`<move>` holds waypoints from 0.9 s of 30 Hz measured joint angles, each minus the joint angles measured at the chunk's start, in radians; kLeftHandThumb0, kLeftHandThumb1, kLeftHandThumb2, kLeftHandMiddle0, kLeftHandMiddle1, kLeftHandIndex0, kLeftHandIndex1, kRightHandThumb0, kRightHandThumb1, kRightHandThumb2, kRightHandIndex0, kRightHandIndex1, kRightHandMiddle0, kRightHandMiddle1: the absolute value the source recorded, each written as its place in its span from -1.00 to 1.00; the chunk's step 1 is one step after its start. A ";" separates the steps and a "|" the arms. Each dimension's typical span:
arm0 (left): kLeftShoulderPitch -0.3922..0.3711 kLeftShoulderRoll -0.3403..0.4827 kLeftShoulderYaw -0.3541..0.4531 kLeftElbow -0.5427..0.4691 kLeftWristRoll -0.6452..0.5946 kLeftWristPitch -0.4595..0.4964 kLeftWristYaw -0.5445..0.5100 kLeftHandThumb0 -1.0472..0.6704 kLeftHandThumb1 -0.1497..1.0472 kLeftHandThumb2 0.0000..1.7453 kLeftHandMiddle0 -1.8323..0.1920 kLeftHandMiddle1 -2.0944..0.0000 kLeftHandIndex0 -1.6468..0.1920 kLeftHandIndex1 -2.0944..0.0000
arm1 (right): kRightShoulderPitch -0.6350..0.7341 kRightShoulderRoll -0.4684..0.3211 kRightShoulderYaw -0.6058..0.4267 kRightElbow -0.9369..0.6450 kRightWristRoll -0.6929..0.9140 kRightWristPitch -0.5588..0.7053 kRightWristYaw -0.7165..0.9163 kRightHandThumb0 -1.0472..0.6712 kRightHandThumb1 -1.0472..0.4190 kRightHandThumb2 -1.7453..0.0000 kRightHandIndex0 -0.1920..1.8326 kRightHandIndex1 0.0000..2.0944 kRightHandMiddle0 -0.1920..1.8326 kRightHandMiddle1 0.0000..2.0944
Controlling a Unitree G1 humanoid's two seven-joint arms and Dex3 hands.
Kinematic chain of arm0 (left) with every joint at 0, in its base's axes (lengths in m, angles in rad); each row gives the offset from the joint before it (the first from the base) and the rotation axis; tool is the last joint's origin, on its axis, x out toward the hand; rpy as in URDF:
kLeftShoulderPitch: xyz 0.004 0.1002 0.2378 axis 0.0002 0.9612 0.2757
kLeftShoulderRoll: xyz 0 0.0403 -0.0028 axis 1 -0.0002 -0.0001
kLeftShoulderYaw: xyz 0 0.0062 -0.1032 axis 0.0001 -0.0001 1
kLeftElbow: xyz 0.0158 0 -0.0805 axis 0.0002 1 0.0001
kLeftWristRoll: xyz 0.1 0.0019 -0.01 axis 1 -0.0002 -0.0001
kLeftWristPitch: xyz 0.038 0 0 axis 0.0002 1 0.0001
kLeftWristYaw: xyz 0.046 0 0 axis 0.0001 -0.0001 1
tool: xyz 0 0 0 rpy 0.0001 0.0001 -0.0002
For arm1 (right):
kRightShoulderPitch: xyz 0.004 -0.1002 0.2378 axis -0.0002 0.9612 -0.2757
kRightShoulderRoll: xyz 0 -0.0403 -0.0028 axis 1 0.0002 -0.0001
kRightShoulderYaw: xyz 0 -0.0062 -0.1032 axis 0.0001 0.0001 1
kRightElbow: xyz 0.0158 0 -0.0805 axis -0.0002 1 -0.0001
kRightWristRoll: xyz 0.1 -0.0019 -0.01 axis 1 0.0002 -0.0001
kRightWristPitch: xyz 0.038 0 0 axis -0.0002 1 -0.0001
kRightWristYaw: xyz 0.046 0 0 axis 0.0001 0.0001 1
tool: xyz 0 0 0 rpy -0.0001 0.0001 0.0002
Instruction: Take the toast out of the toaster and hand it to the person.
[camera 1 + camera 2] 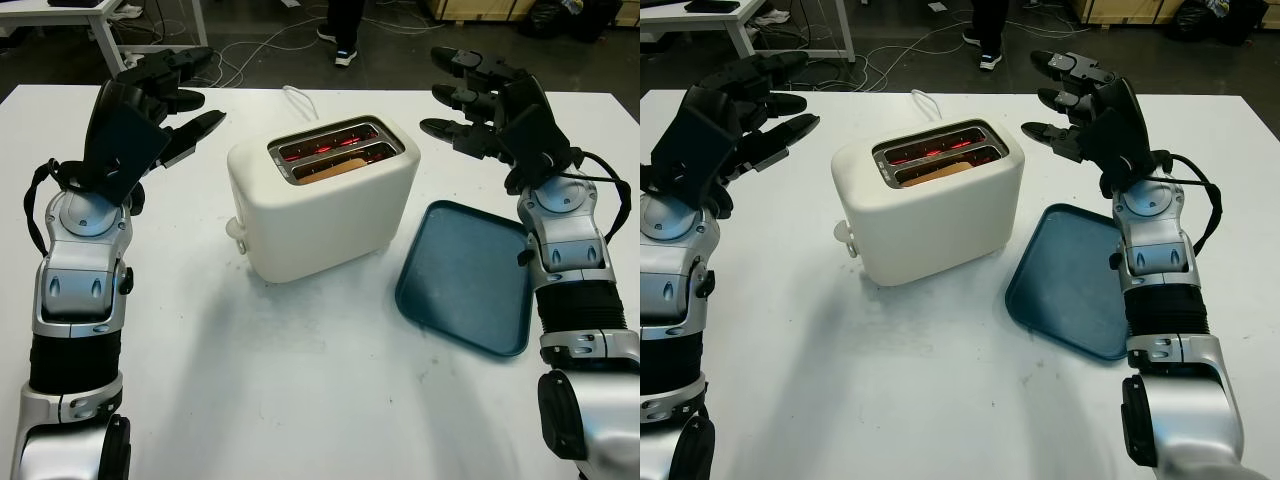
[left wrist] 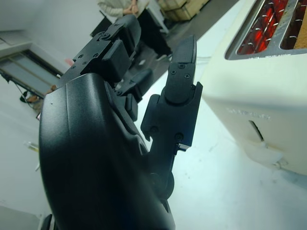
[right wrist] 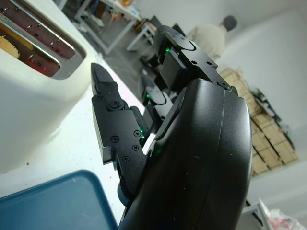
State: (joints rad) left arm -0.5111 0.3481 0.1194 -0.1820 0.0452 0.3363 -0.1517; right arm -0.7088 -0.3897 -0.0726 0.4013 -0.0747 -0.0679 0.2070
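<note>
Tan toast (image 1: 335,168) sits mostly sunk in the toaster (image 1: 320,205); open left hand (image 1: 165,100) and right hand (image 1: 480,100) flank it.

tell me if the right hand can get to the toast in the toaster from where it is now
Probably yes. The right hand hangs open just beside the toaster, nothing lies between them, and the toast sits exposed in the near slot.
</note>
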 measured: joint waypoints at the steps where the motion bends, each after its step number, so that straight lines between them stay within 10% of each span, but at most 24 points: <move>1: 0.000 0.000 0.000 0.000 0.000 -0.001 0.000 -0.13 0.79 -0.89 0.60 0.12 0.19 0.91 | 0.000 0.000 0.000 0.000 0.000 0.000 0.000 0.14 -0.71 1.00 -0.16 -0.99 -0.23 -1.00; 27: 0.002 0.001 0.000 0.000 0.002 -0.039 0.000 -0.21 0.76 -0.94 0.58 0.09 0.19 0.87 | 0.000 0.000 0.000 -0.005 0.001 -0.002 0.001 0.14 -0.72 1.00 -0.17 -1.00 -0.24 -1.00</move>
State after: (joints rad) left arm -0.5090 0.3492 0.1193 -0.1818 0.0474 0.2975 -0.1513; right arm -0.7088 -0.3897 -0.0724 0.3966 -0.0733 -0.0697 0.2076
